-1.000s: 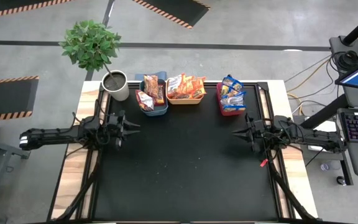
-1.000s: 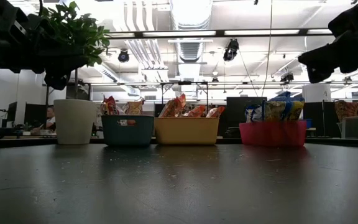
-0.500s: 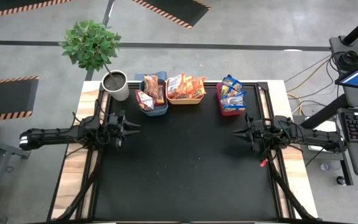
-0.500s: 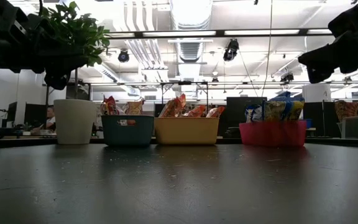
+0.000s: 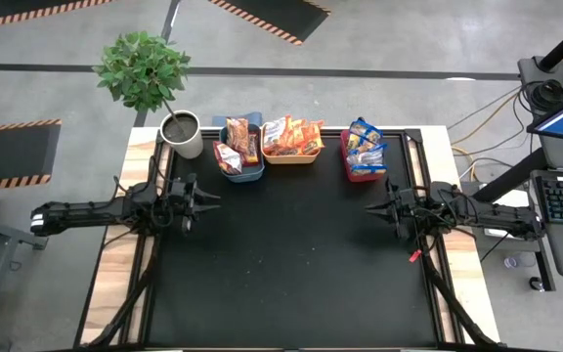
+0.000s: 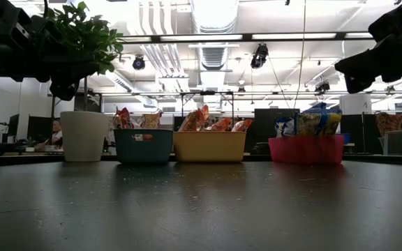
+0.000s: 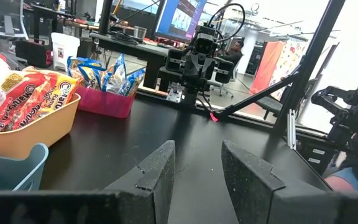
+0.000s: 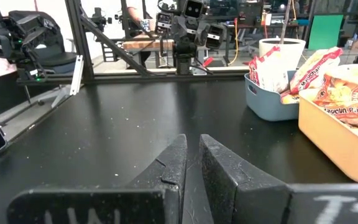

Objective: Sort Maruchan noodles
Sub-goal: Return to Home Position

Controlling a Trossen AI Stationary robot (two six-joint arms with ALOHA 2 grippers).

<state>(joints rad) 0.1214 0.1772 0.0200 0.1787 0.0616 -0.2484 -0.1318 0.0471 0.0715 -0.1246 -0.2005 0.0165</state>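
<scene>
Black matting (image 5: 291, 264) covers the worktable and carries no loose packet in any view. The Maruchan noodles (image 5: 291, 137) all sit in three bins lined up along the far edge. Red and white packets (image 5: 238, 139) stand in the blue bin (image 5: 245, 180), beside a white plant pot (image 5: 182, 134). Orange packets (image 5: 283, 145) fill the yellow bin (image 5: 291, 159), and blue packets (image 5: 367, 145) are heaped in the red bin (image 5: 360, 179).

Both arms are held raised along the table's sides, pointing inward across the bare middle and well apart from the bins. The left gripper (image 5: 210, 200) hangs over the mat's left edge with its jaws apart and nothing between them. The right gripper (image 5: 369, 209) faces it from the opposite edge. Its jaws are nearly together, with only a slit showing in its own wrist view, and they too hold nothing.

By the look of it, the sorting itself is finished, each colour gathered in a bin of its own. The step in hand appears to be the parking of the arms. Little seems left for the next move beyond settling each arm into its rest pose, clear of the bins and the plant. No further pick seems called for, since no packet shows outside a bin.
</scene>
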